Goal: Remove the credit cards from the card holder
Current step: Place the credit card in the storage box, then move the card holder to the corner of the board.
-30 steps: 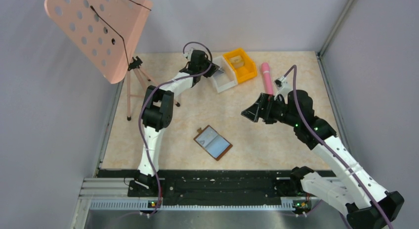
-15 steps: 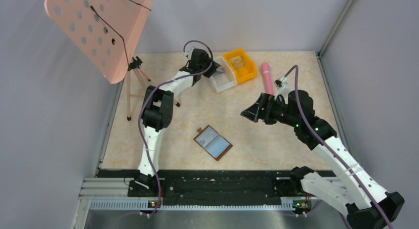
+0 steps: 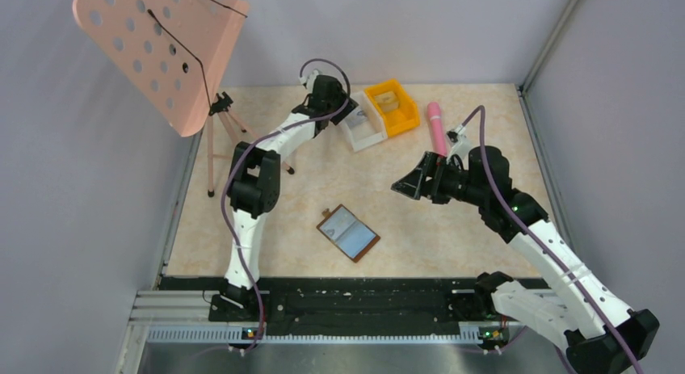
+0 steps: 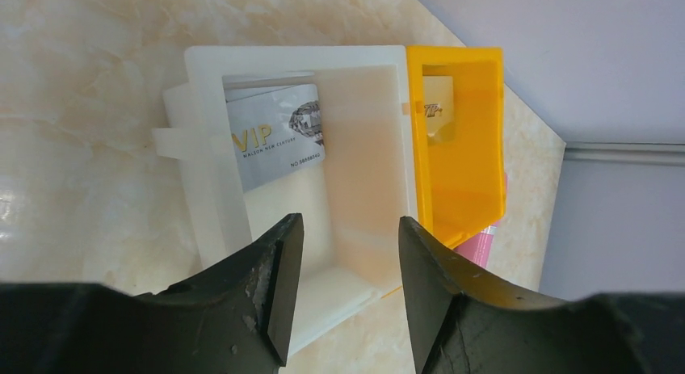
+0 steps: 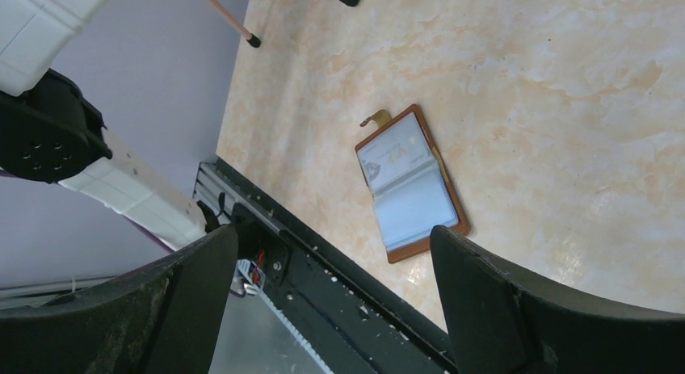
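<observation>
Little had moved since the earlier frames: the left arm's wrist had crept slightly toward the far edge of the table (image 3: pixel 275 204), the right arm had edged a touch to the left, and the card holder (image 5: pixel 412 184) lay just where it had been.

The left gripper (image 4: pixel 347 229) hung over the white bin (image 4: pixel 202 156) near the far edge, its fingers apart with nothing between them. Inside that bin one credit card (image 4: pixel 279 144) leaned against the left wall, pale grey with "VIP" in gold letters and a diamond picture. Its left end was hidden behind the bin wall, and its small print was too fine to read in full. The orange bin (image 4: pixel 460 172) touched the white bin's right side. Something yellowish with a small printed mark stood inside it, but what it was could not be made out. A pink tube (image 3: pixel 436 125) lay just beyond, mostly hidden in the left wrist view.

The right gripper (image 5: pixel 333 233) hovered with its fingers wide apart and empty, well above the table.

The card holder lay open and flat near the near edge, about midway along it, a brown rim around two pale blue-grey pockets, with the clasp tab at its far corner. The far pocket showed faint yellowish marks; whether cards sat in either pocket could not be told.
</observation>
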